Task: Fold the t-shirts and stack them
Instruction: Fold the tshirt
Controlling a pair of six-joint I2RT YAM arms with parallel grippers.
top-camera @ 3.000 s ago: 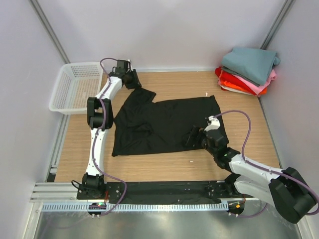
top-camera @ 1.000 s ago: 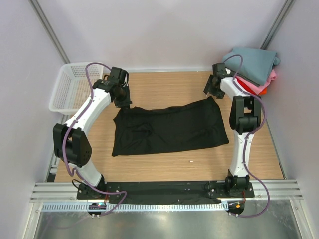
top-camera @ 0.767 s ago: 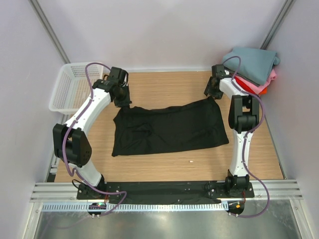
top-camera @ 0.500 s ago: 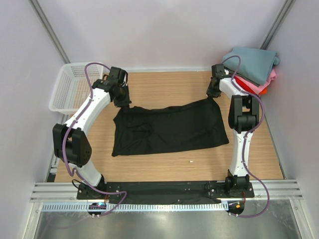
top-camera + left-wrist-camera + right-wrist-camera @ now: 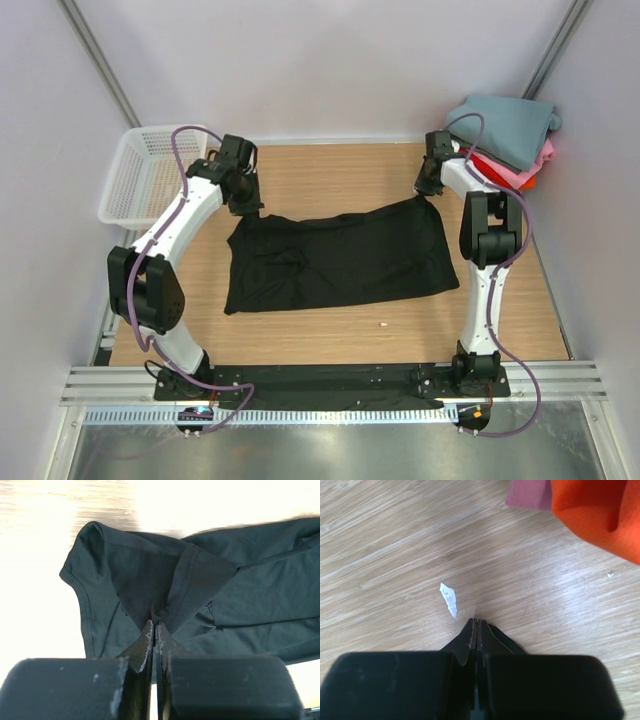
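The left gripper (image 5: 155,626) is clamped tight on a fold of the black shirt (image 5: 340,262). The right gripper (image 5: 477,623) is closed on its far right corner. The shirt lies wrinkled and doubled over in the middle of the table (image 5: 330,328) — left of the folded shirts (image 5: 505,140).

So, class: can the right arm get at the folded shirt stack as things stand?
Probably not yet: the folded shirt stack lies close by, unobstructed, but the right pincer is shut on the black t-shirt corner.

shirt (image 5: 340,255) centre, stack (image 5: 505,130) right, basket (image 5: 140,190) left
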